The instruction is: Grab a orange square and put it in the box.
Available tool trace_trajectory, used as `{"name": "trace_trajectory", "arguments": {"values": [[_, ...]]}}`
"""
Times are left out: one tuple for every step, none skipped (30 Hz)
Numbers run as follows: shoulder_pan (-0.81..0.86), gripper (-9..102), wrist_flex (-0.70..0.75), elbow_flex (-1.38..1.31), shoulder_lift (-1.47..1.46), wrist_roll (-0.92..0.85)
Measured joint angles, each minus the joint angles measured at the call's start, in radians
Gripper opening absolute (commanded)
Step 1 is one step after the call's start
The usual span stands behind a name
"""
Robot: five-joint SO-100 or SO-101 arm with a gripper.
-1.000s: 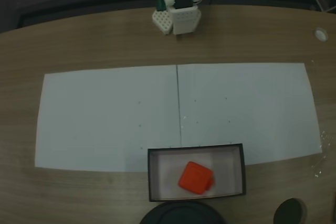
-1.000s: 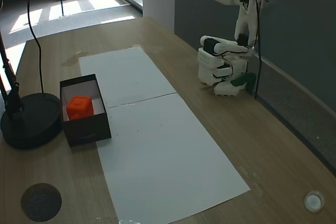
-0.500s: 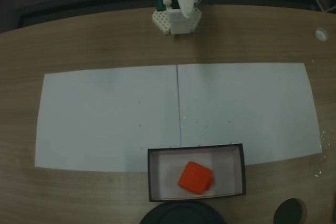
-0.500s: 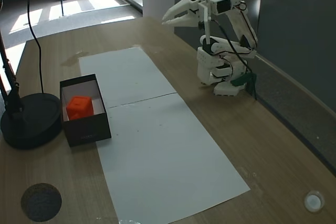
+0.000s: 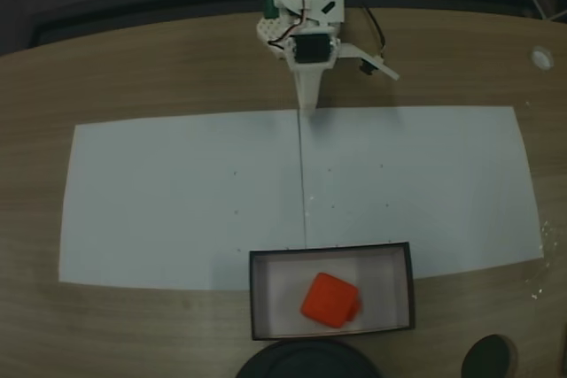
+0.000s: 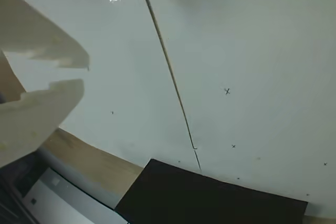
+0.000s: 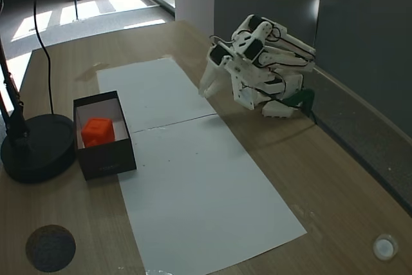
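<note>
Since half a second ago the arm has been brought down from a raised, reaching pose and folded low, so that the gripper (image 7: 207, 85) is now hung just above the far edge of the white paper (image 7: 193, 159), close to the arm's base; the orange square and the box are unchanged.

Nearest in the side fixed view, a round black disc (image 7: 35, 146) is seen beside the box (image 7: 106, 159), which is set at the paper's near edge. The orange square (image 7: 98, 131) is seen lying inside the box on its white floor, so the placing is judged already done. In the top fixed view the same is shown: the orange square (image 5: 330, 299) within the box (image 5: 257, 294), well apart from the gripper (image 5: 307, 99).

Farther off, the fingers (image 6: 44, 95) are seen in the wrist view with a narrow gap between their tips and nothing held; they are only slightly parted.

The step in hand is judged to be a return to rest. It would be done well if the arm were kept low and clear of the box, so the square is left undisturbed.
</note>
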Motion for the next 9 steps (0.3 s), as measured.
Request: {"name": "trace_trajectory", "arguments": {"values": [[0.0, 0, 0.006, 0.003, 0.0, 0.0], [0.006, 0, 0.008, 0.02, 0.0, 0.0], [0.008, 0, 0.008, 0.049, 0.0, 0.0], [0.009, 0, 0.008, 0.066, 0.0, 0.0], [0.009, 0, 0.008, 0.067, 0.0, 0.0], [0.011, 0, 0.008, 0.069, 0.0, 0.0], [0.012, 0, 0.008, 0.069, 0.0, 0.0], [0.012, 0, 0.008, 0.069, 0.0, 0.0], [0.012, 0, 0.008, 0.069, 0.0, 0.0]]}}
